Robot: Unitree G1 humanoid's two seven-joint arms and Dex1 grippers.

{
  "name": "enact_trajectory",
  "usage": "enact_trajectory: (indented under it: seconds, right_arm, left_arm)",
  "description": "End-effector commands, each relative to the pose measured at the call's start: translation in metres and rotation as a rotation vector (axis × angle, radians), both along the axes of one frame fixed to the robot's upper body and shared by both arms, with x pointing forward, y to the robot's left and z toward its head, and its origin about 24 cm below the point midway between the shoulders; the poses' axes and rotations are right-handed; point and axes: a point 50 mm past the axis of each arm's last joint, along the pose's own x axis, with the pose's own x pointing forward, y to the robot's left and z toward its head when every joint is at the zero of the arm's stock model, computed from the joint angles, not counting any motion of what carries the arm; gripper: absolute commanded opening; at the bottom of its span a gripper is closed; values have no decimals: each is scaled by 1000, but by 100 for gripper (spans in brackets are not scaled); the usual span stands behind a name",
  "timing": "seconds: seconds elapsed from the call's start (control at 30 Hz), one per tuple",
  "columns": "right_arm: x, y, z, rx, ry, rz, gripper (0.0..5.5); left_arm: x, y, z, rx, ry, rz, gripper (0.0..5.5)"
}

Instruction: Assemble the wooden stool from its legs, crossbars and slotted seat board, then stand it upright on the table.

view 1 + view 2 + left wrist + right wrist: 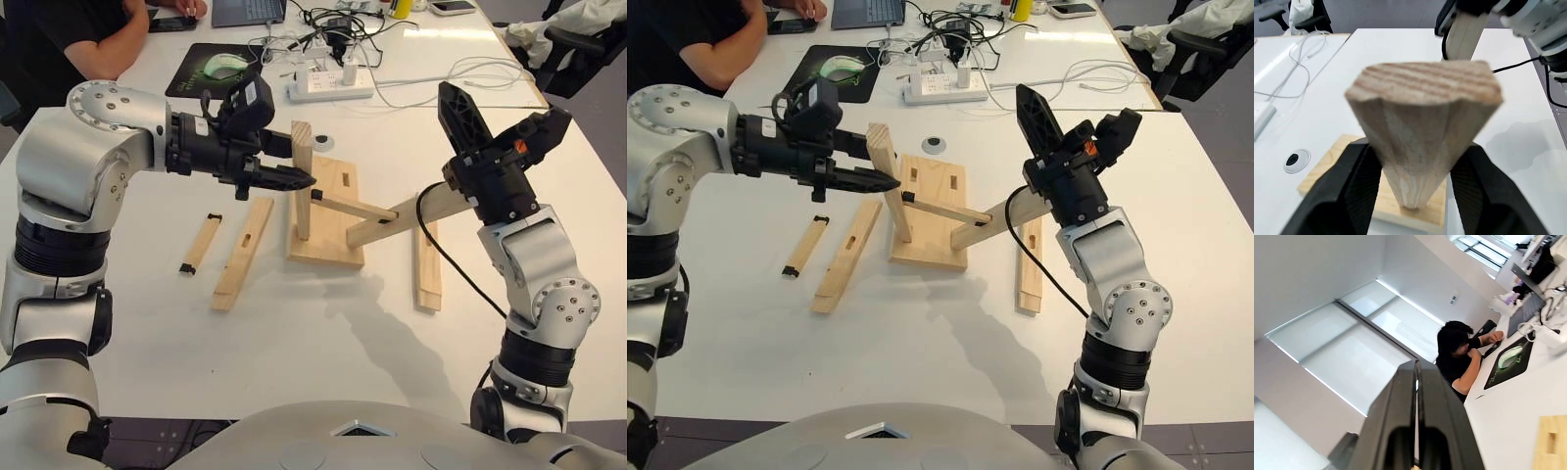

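pale, straight-grained wood throughout. a flat rectangular seat board (338, 245) with cut slots lies on the white worktop (294, 333). a square-section leg (302, 211) stands upright on it, clamped between the black fingers of the left tool (306, 181). a thin crossbar (353, 207) runs from this leg toward 3 o'clock into a slanted leg (392, 220), whose far end meets the right arm. the right tool (453, 98) points up, fingers together, empty. at 9 o'clock lie a slotted leg (243, 253) and a short black-tipped crossbar (200, 243).
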Motion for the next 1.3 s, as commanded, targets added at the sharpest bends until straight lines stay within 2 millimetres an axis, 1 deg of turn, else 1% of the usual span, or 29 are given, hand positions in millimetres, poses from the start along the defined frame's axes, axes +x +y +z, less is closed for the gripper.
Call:
enact_trajectory:
  seconds: [0.03,0.1,0.23,0.37,0.5,0.6,0.7,0.77,0.87,1.0,1.03,1.07,1.1,1.13,1.17,1.2,1.23,1.3]
  right_arm:
    - [1,10,-12,9,73,49,0]
    - [2,14,-6,49,59,69,0]
    - [4,27,11,156,33,131,0]
    - [3,31,32,216,-9,166,0]
    - [6,22,48,289,-51,169,0]
    - [7,12,67,385,-125,136,0]
    - [9,-3,86,466,-194,83,0]
    - [12,-18,92,464,-213,36,0]
    - [17,-40,85,375,-187,-22,0]
    - [21,-65,79,257,-138,-86,0]
    - [23,-77,77,246,-121,-131,0]
    - [25,-90,71,188,-98,-188,0]
    - [29,-98,62,94,-62,-237,0]
    - [32,-101,48,-78,-17,-271,0]
    - [33,-98,33,-235,22,-273,0]
    - [34,-94,20,-351,57,-269,0]
    - [33,-90,12,-421,71,-263,0]
    - [29,-73,-3,-531,87,-244,0]
  left_arm:
    - [-5,-5,0,-38,12,-7,203]
    - [-7,-6,-5,-42,27,-4,203]
    - [-10,-4,-13,-42,47,21,203]
    - [-11,5,-23,-32,59,66,203]
    - [-13,11,-27,-33,63,97,203]
    - [-14,13,-27,-33,60,109,203]
    - [-15,14,-29,-34,59,117,203]
    - [-15,14,-29,-37,57,125,203]
    - [-17,18,-33,-39,63,145,203]
    - [-23,25,-44,-15,92,174,203]
    - [-24,26,-46,-10,95,179,203]
    - [-24,27,-48,-4,97,181,203]
    - [-26,28,-50,-1,98,187,203]
    - [-26,29,-50,1,98,192,203]
    - [-26,30,-51,2,97,197,203]
    - [-26,30,-51,4,96,201,203]
    - [-26,31,-51,5,95,203,203]
    - [-26,32,-51,7,96,207,203]
